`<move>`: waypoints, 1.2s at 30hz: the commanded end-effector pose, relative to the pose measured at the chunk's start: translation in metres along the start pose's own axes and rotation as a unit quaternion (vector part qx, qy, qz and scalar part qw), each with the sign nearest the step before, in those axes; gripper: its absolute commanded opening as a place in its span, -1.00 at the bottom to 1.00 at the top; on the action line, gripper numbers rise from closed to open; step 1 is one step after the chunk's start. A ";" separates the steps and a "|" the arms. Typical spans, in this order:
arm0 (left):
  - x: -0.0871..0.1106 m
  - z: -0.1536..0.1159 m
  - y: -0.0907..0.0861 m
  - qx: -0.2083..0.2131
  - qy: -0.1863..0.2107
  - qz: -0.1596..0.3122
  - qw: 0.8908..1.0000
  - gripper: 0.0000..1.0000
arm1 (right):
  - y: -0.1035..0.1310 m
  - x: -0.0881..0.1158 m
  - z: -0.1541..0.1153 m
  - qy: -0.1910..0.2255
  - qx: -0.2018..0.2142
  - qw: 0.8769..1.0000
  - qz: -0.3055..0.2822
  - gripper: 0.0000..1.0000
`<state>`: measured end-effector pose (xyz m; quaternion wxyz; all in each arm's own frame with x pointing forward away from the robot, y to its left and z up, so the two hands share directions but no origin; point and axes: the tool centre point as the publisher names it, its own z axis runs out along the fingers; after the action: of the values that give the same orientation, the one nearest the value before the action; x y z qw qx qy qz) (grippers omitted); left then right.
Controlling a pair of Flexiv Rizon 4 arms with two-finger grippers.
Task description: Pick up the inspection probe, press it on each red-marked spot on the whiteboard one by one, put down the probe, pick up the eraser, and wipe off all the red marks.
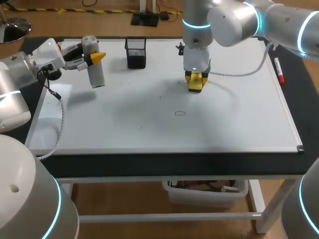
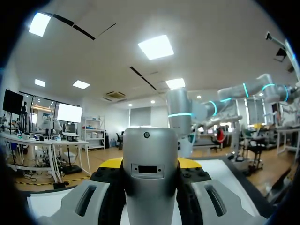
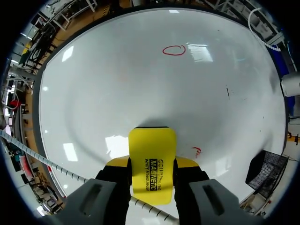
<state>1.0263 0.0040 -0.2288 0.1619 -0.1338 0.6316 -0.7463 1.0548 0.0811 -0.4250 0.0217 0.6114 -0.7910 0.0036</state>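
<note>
My left gripper is shut on the grey inspection probe, holding it above the whiteboard's far left part. My right gripper is shut on the yellow eraser, which rests on the board near its far middle. In front of the eraser lies a red circle mark. Close beside the eraser is a small red smudge.
A black mesh pen holder stands at the board's far edge between the two grippers. A red marker lies by the right edge. A tiny dark speck sits mid-board. The right arm's cable loops over the board.
</note>
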 end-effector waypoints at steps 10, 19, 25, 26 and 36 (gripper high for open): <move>0.000 0.001 0.000 0.002 -0.001 0.001 1.000 -1.00 | 0.002 -0.052 -0.026 -0.023 0.017 0.998 -0.064 -1.00; 0.000 0.001 0.000 0.002 -0.001 0.001 1.000 -1.00 | 0.017 -0.077 -0.013 -0.026 0.009 0.994 -0.105 -1.00; 0.000 0.001 0.000 0.002 -0.001 0.001 1.000 -1.00 | 0.020 -0.075 -0.006 -0.024 0.007 0.993 -0.114 -1.00; 0.000 0.001 0.000 0.002 -0.001 0.001 1.000 -1.00 | 0.020 -0.075 -0.005 -0.023 0.007 0.993 -0.114 -1.00; 0.000 0.001 0.000 0.002 -0.001 0.001 1.000 -1.00 | 0.016 -0.060 0.003 -0.021 -0.003 0.995 -0.101 -1.00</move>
<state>1.0263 0.0040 -0.2288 0.1619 -0.1338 0.6316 -0.7463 1.0520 0.1477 -0.4295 0.0064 0.6881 -0.7255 -0.0118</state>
